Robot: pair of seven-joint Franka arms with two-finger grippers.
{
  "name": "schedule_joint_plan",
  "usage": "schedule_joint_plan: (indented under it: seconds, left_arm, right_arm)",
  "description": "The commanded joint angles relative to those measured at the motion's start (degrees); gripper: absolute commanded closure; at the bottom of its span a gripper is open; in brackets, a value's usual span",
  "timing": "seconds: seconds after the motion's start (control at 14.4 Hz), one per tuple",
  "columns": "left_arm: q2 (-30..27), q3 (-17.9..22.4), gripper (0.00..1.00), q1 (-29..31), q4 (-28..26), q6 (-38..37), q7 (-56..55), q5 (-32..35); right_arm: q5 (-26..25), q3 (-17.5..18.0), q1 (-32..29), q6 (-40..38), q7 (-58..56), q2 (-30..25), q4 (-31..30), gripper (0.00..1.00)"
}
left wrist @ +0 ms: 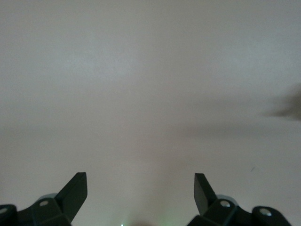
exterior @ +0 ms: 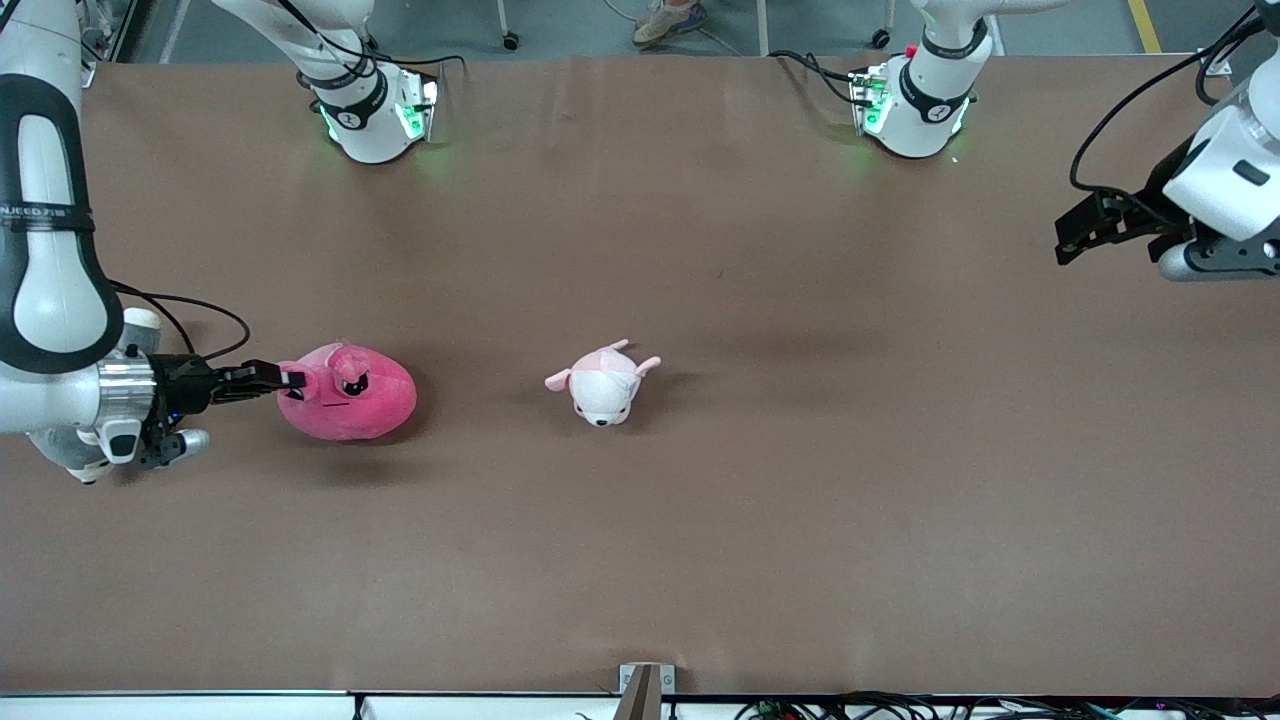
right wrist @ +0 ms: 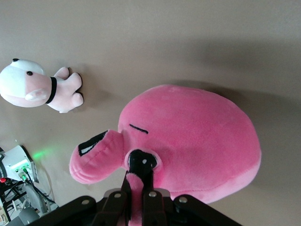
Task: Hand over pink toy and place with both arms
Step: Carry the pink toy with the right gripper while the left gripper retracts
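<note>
The pink toy [exterior: 348,392], a hot-pink rounded plush with angry black eyes, rests on the brown table toward the right arm's end. My right gripper [exterior: 292,379] is shut on a small pink flap at the toy's edge; the right wrist view shows the fingers [right wrist: 127,190] pinching that flap, with the toy's body [right wrist: 197,141] filling the view. My left gripper [exterior: 1068,232] is open and empty, held up over the table's edge at the left arm's end; its two fingers [left wrist: 75,190] stand wide apart over bare table.
A smaller pale pink-and-white plush animal [exterior: 603,381] lies near the table's middle, beside the pink toy toward the left arm's end; it also shows in the right wrist view [right wrist: 35,87]. Both arm bases [exterior: 375,110] stand along the table's edge farthest from the camera.
</note>
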Motion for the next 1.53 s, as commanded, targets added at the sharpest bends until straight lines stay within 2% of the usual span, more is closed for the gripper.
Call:
schedule_joint_plan:
  seconds: [0.0, 0.42, 0.69, 0.76, 0.9, 0.97, 1.25, 1.46]
  left_arm:
    - [-1.79, 0.32, 0.0, -0.65, -1.81, -0.38, 1.04, -0.68]
    - [-1.79, 0.4, 0.0, -0.03, -1.2, -0.29, 1.3, -0.94]
    - [-2.75, 0.93, 0.0, 0.49, -1.28, -0.46, 6.29, -1.12]
    - [-2.84, 0.93, 0.0, 0.84, -1.19, -0.64, 7.88, -1.12]
    - [-2.84, 0.84, 0.0, 1.2, -1.11, -0.82, 7.29, -1.12]
    - [-2.75, 0.75, 0.0, 1.11, -1.11, -0.82, 6.84, -1.03]
    - [-2.75, 0.58, 0.0, 1.11, -0.84, -0.73, 6.75, -0.94]
    - [-2.84, 0.23, 0.0, 1.02, -1.02, -0.82, 6.75, -0.5]
  right_arm:
    - [0.92, 0.79, -0.97, -1.1, -1.2, 1.28, 0.85, 0.98]
    - [0.84, 0.79, -1.41, -0.92, -3.13, 2.33, 0.93, 0.98]
    - [0.57, 0.7, -1.58, -0.75, -3.31, 3.04, 0.94, 0.93]
    - [0.31, 0.7, -1.58, -0.66, -3.22, 3.04, 0.94, 0.87]
    - [0.22, 0.61, -1.67, -0.22, -2.78, 2.86, 1.11, 0.1]
    - [0.13, 0.61, -1.84, -0.65, -2.69, 2.77, 1.98, 0.0]
    - [-0.65, 0.61, -3.42, -1.36, 3.27, 1.72, 7.07, 0.0]
    - [-3.81, 0.61, -4.39, -6.62, 4.33, 0.58, 11.82, 0.0]
